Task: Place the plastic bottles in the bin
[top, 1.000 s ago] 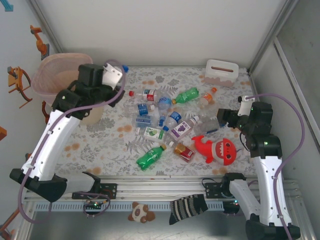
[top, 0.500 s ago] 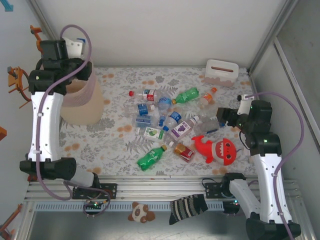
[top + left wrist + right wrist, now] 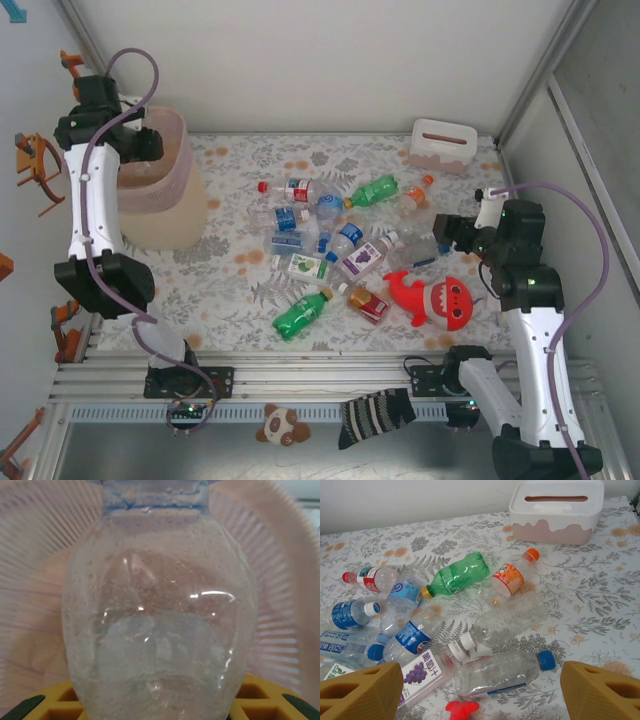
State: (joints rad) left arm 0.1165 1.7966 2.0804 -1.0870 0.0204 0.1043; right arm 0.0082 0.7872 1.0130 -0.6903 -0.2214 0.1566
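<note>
The left gripper (image 3: 140, 142) pinches a clear bottle (image 3: 160, 620), neck pointing away, at the mouth of the pink bin (image 3: 282, 585). The right gripper (image 3: 480, 692) stands spread and empty above the table (image 3: 600, 590). A blue-capped bottle (image 3: 500, 672) lies just ahead, between its fingers.

grape-label bottle (image 3: 422, 672): Chinese characters, perhaps 葡萄汁; rest unreadable.
</note>
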